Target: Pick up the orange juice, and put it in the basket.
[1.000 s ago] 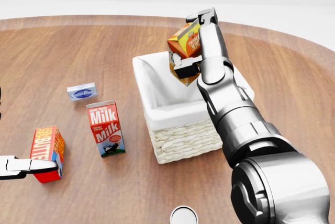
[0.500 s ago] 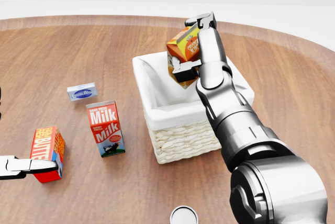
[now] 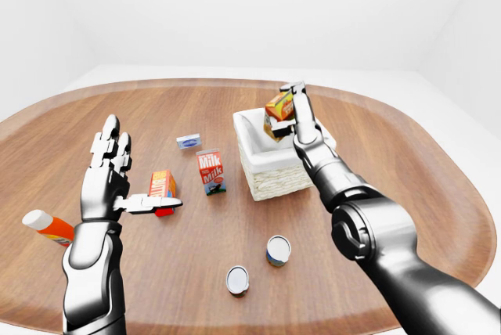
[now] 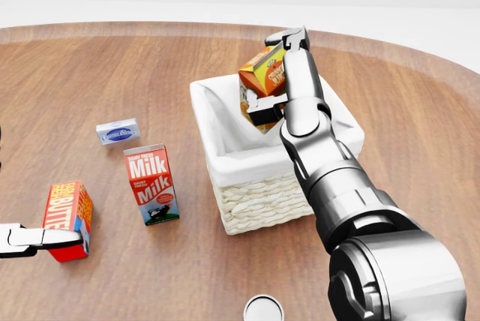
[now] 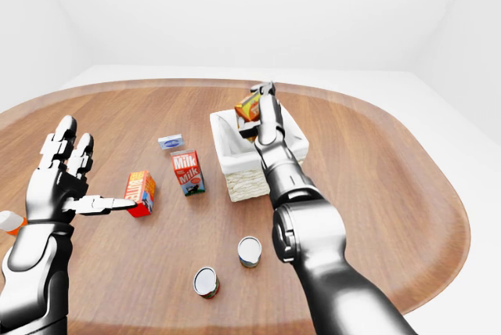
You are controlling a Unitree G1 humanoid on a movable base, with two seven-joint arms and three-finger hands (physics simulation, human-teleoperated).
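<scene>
The orange juice [image 4: 262, 71] is an orange and yellow carton. It hangs tilted over the open top of the white-lined wicker basket [image 4: 259, 201] in the middle of the head view. My right hand [image 4: 276, 73] is shut on it, one finger over its top edge and the thumb under its lower side. The carton's lower part is partly hidden behind the thumb, in front of the basket's lining. In the left-eye view my left hand [image 3: 129, 174] is at the left, open, fingers spread upward, thumb beside a red butter box [image 3: 162, 185].
On the round wooden table [image 4: 90, 73], left of the basket, stand a milk carton [image 4: 152, 184], the butter box [image 4: 69, 220] and a small blue and white box [image 4: 118, 132]. Two cans [image 3: 278, 250] [image 3: 238, 279] stand nearer me. An orange and white bottle [image 3: 47, 227] lies at far left.
My right hand has shifted slightly left over the basket with the juice carton in it, and the carton has tipped a little. The left hand has not moved.
</scene>
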